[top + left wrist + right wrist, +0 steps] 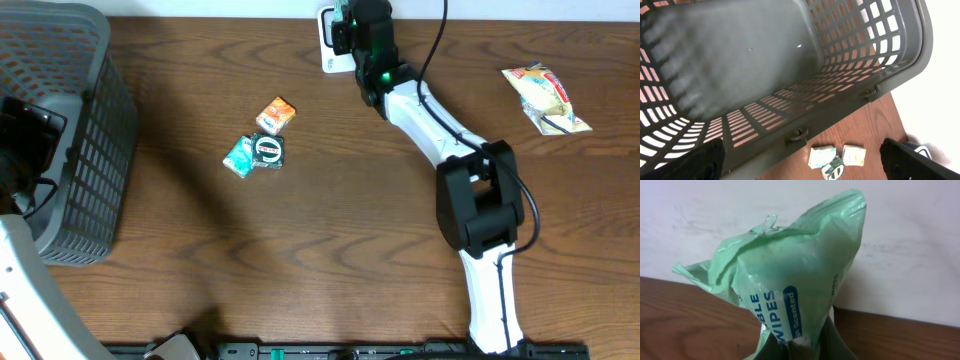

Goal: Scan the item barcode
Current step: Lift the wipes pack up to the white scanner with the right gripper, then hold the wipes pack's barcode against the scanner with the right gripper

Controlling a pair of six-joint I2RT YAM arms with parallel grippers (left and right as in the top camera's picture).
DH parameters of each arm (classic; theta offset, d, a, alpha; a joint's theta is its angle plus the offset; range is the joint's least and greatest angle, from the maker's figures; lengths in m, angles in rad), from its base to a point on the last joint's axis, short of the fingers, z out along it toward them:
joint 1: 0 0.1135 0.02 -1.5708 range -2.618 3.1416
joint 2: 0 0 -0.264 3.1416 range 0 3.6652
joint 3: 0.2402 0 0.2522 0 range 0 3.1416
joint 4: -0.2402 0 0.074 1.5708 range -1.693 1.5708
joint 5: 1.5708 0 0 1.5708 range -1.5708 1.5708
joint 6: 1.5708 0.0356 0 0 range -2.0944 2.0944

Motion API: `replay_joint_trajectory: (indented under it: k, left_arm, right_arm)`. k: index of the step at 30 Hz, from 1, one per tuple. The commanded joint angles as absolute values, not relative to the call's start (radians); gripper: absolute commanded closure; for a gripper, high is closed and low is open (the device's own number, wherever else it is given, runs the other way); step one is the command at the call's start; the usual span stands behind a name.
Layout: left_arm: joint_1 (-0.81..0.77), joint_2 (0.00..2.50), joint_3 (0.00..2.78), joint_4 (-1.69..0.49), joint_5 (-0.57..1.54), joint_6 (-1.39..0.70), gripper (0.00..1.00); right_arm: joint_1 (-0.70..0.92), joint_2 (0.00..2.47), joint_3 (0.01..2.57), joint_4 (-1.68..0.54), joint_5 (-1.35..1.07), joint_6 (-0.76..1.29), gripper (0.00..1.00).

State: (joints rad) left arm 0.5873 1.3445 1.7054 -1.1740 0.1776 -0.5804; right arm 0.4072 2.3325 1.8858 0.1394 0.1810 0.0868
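At the back edge of the table, your right gripper (801,350) has its jaws pressed together on the lower end of the wipes (800,275). This is a green soft pack, held upright in front of the pale wall. From overhead the arm reaches to a white unit (328,45) at that edge, which I take for the scanner, though it is too small to be sure.

Treat the wipes as light and floppy. The film is crumpled and bulges above the pinch, so the pack will probably sag or swing if you turn the wrist fast. The plastic looks slick, and a pinch on film alone may creep. A hold higher up on the fuller body would be firmer, but only where it leaves the barcode uncovered. No barcode shows on the face toward the wrist camera, only the blue label. It may be on another side, so rotate slowly.

Your left gripper (805,172) hangs over the basket (875,65), jaws spread wide and holding nothing. An orange packet (276,115), two small packets (255,153) and a snack bag (545,97) lie on the table, well apart from the wipes.
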Motion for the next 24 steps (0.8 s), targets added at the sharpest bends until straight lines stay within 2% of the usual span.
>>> replay_joint_trajectory:
  k: [1, 15, 24]
  left_arm:
    - [0.591, 1.338, 1.719, -1.176, 0.173, -0.589, 0.03]
    - [0.591, 1.338, 1.719, -1.176, 0.173, -0.589, 0.02]
    - [0.591, 1.338, 1.719, -1.176, 0.173, -0.589, 0.02]
  right_arm:
    - [0.419, 2.401, 1.9, 0.196, 0.196, 0.026, 0.99]
    - [0.421, 2.398, 1.9, 0.139, 0.2, 0.017, 0.99]
    - [0.4, 2.308, 1.9, 0.061, 0.205, 0.017, 0.99]
